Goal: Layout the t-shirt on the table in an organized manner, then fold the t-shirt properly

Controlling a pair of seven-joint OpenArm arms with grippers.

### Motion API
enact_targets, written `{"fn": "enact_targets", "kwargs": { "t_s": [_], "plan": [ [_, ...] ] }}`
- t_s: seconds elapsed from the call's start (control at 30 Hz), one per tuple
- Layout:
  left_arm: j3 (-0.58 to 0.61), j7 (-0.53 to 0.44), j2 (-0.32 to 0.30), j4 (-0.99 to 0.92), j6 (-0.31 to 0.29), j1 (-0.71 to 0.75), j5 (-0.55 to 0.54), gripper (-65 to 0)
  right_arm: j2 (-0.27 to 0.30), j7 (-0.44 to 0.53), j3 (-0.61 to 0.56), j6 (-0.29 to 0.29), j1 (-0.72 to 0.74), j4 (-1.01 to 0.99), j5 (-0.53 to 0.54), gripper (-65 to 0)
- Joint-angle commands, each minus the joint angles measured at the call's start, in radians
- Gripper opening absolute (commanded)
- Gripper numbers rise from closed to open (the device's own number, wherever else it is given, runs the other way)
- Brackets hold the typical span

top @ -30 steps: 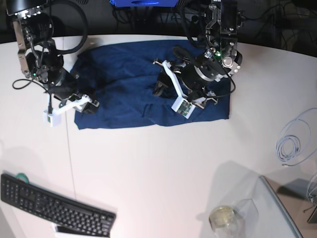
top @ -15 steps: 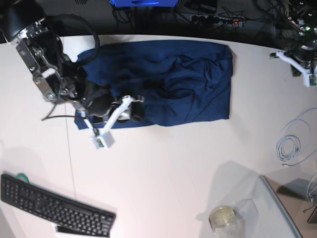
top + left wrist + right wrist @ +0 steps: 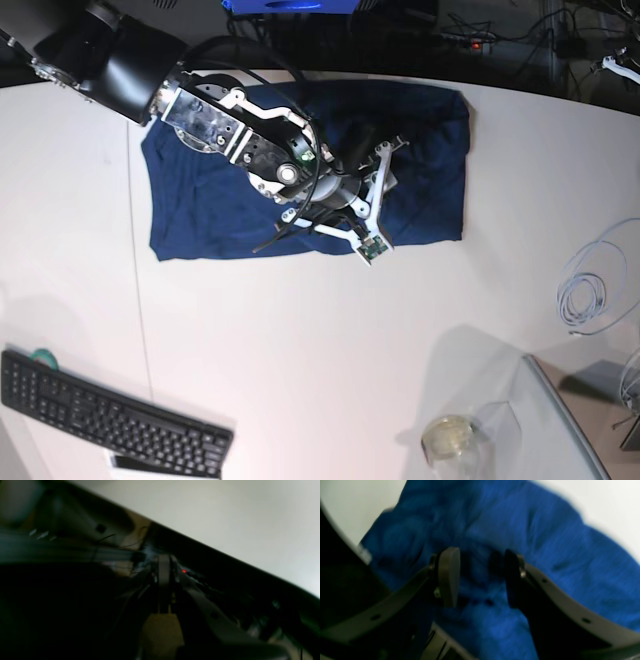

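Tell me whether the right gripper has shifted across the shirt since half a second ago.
Yes. The right gripper has swung from the t-shirt's near corner on the keyboard side to its middle, jaws open over the cloth.

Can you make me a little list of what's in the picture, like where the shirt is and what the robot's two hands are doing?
t-shirt: dark blue, spread out wrinkly on the far side of the table
table: white, wide
right gripper: reaching out over the middle of the shirt, fingers open, nothing between them
left gripper: pulled off past the far right edge of the table, shut, holding nothing
keyboard: black, near left corner
cable: white coil, right edge
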Motion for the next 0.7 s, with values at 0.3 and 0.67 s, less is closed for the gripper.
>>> {"fn": "enact_targets", "kwargs": {
  "t_s": [0.3,0.67],
  "plan": [
    [-0.009,-0.02,-0.015,0.01,0.011,0.005,-0.008,-65.0,-0.08,0.013,0.007,-0.002,0.007,-0.116,-0.21,-38.1],
    [-0.008,-0.02,-0.015,0.008,0.011,-0.004,-0.008,-65.0,-0.08,0.014,0.014,-0.002,0.007,-0.178,-0.214,-64.1]
  ]
}}
